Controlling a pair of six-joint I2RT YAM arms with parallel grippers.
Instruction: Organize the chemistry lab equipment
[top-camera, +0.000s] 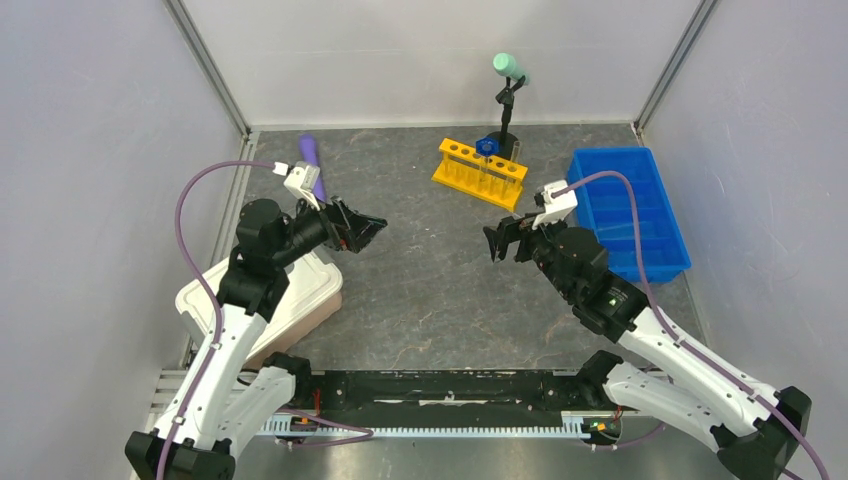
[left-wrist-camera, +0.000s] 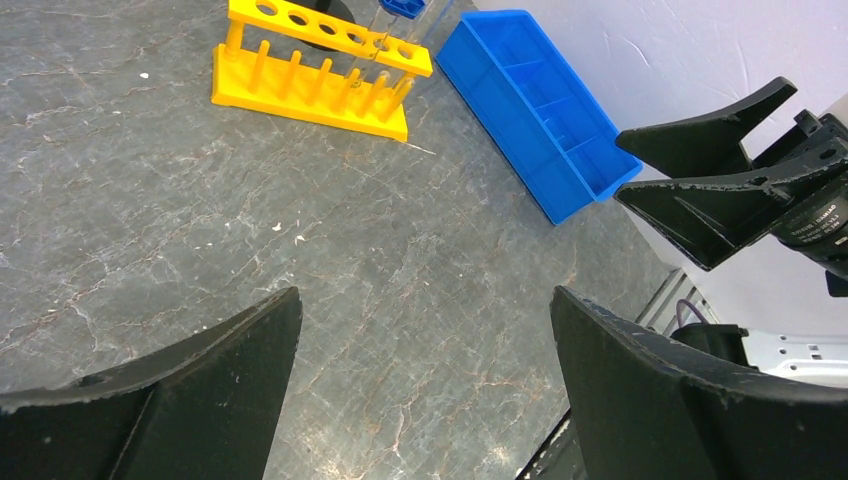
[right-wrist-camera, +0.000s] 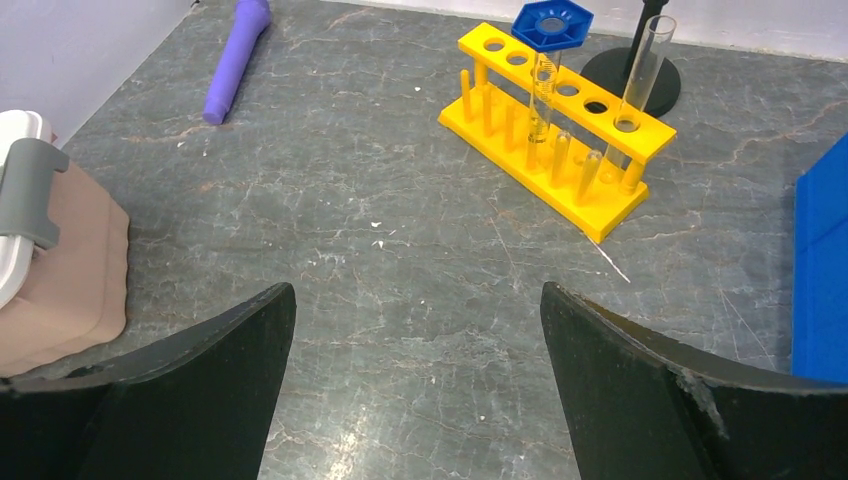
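Observation:
A yellow tube rack (top-camera: 480, 172) stands at the back middle of the table. A blue-capped tube (right-wrist-camera: 545, 60) and a thin clear tube (right-wrist-camera: 640, 80) stand upright in it; the rack also shows in the left wrist view (left-wrist-camera: 320, 75). A thin clear sliver (right-wrist-camera: 607, 262) lies on the table beside the rack. My left gripper (top-camera: 366, 228) is open and empty above the table's left middle. My right gripper (top-camera: 494, 243) is open and empty, facing it, short of the rack. Both wrist views show only bare table between the fingers. The face mask and the round dish are out of view.
A blue divided bin (top-camera: 627, 210) sits at the right. A purple cylinder (top-camera: 312, 160) lies at the back left. A black stand with a mint-green top (top-camera: 508, 66) rises behind the rack. A white-lidded box (top-camera: 270, 295) sits under the left arm.

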